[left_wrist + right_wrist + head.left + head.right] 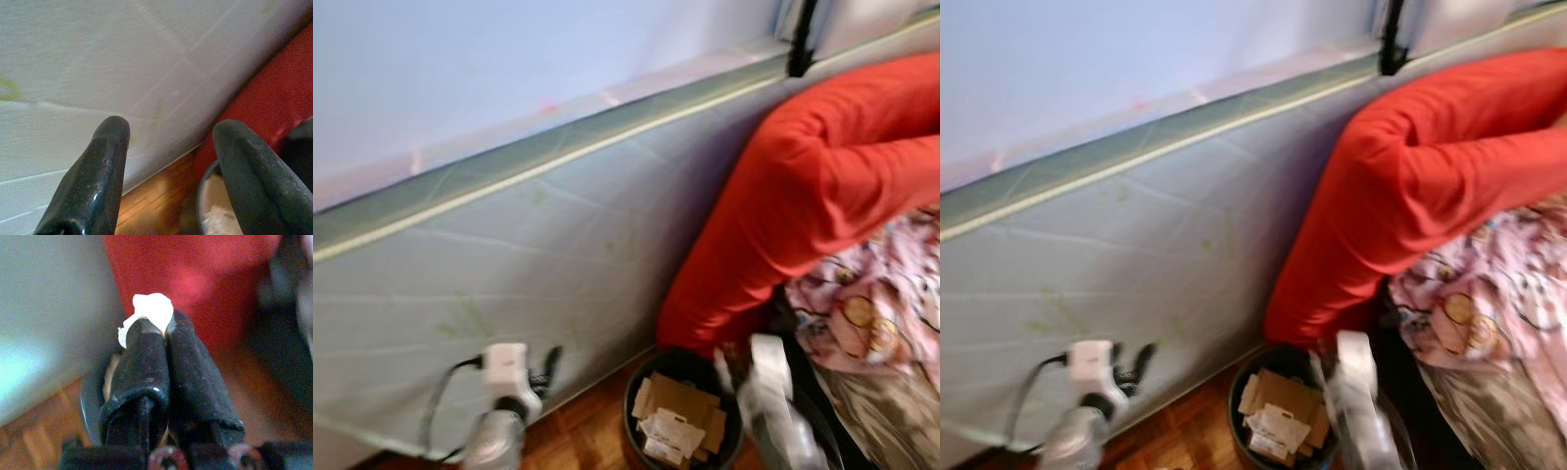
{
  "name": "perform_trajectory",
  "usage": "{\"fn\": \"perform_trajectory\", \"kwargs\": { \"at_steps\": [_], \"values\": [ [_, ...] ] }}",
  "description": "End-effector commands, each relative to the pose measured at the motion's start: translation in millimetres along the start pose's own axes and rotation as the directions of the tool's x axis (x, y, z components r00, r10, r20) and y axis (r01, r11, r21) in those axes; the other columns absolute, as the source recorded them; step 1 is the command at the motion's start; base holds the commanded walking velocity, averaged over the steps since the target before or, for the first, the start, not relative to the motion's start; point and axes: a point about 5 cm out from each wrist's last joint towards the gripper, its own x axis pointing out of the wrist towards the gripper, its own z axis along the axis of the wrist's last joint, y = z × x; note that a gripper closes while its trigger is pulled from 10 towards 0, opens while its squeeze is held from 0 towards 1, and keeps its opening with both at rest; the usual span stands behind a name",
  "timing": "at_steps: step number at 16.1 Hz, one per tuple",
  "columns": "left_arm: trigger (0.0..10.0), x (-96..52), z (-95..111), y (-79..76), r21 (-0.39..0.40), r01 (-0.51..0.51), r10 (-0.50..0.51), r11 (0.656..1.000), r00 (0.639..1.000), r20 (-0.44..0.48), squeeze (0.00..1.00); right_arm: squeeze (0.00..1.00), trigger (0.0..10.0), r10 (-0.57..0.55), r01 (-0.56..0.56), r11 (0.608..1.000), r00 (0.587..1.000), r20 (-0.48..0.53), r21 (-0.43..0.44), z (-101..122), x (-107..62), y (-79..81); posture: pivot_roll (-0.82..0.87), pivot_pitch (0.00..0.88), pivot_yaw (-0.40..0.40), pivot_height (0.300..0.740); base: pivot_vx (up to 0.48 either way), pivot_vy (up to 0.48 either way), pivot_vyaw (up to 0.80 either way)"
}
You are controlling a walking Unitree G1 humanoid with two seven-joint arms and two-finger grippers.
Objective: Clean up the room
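Right tool (156, 328) is clenched on a white paper scrap (151, 308); the bin (680, 401) lies at its 9 o'clock. Left tool (171, 147) is released.

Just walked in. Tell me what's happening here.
The robot is tidying up beside a pale quilted mattress that stands on its edge. Its right gripper has its jaws shut on a small white scrap of paper and is near a round black waste bin on the wooden floor, which already holds pieces of cardboard. The left gripper hangs open and empty close by. A red cushion leans over the bin. The scrap is not yet dropped.
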Motion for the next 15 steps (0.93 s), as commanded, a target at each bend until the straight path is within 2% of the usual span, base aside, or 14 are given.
{"fn": "perform_trajectory", "kwargs": {
  "at_steps": [1,6,8,12,15],
  "values": [
    [10.0,-6.9,-4,9.2,-0.007,-0.039,0.039,0.999,0.999,-0.019,0.00,0.00,10.0,-0.028,0.031,0.999,0.995,-0.095,0.030,-28,-11.3,-9.6,0.18,0.224,-0.048,0.740,0.000,0.000,0.00],
    [10.0,-17.9,1,5.0,-0.011,-0.051,0.051,0.999,0.999,0.008,0.00,0.00,10.0,-0.021,0.025,0.999,0.994,-0.105,0.034,-28,-10.4,-6.7,0.20,0.260,-0.066,0.740,0.000,0.000,0.00],
    [10.0,-27.5,9,6.0,-0.001,-0.053,0.053,0.999,0.998,0.031,0.00,0.00,10.0,-0.006,0.007,1.000,0.992,-0.128,0.013,-35,-13.4,-4.7,0.23,0.312,-0.057,0.740,0.000,0.000,0.00],
    [10.0,-41.4,14,7.5,0.007,-0.063,0.063,0.998,0.998,0.030,0.00,0.00,10.0,0.020,-0.015,0.999,0.993,-0.117,0.046,-34,-12.2,-0.7,0.24,0.360,-0.048,0.740,0.000,0.000,0.00],
    [10.0,-44.5,20,6.4,0.003,-0.065,0.065,0.998,0.998,0.024,0.00,0.00,10.0,0.027,-0.023,0.999,0.993,-0.112,0.039,-32,-10.7,3.0,0.25,0.381,-0.047,0.740,0.000,0.000,0.00]
  ]
}}
